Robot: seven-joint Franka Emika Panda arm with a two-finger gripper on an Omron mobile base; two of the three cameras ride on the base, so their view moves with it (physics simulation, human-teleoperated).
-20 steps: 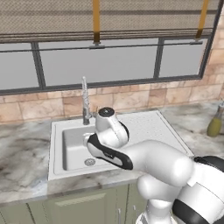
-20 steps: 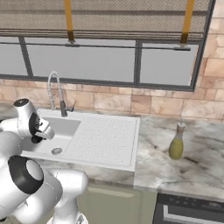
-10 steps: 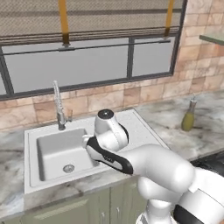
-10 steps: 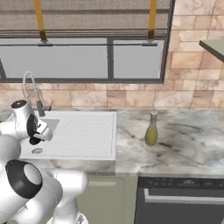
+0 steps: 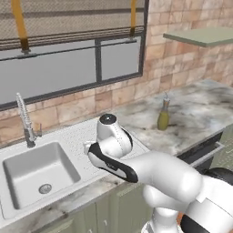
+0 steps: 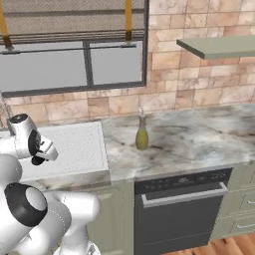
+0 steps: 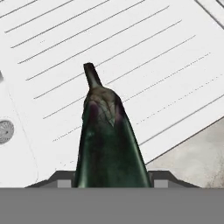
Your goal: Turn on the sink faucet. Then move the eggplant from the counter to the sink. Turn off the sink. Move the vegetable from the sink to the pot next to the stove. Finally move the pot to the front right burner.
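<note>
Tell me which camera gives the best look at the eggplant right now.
The hand view: the eggplant rises large at centre from between the gripper's fingers, stem pointing away, above the sink's drainboard. In both base views the arm's wrist stands in front of it, so nothing of it can be made out.

One sink (image 5: 27, 200), one faucet (image 5: 25, 120) behind it, one eggplant (image 7: 109, 144), one bottle (image 5: 163, 116) right of the sink, one dishwasher (image 6: 179, 209).

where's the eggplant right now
In the hand view the eggplant sits between the gripper's fingers, stem pointing away, held above the sink's dotted drainboard, with the round drain off to its left.
</note>
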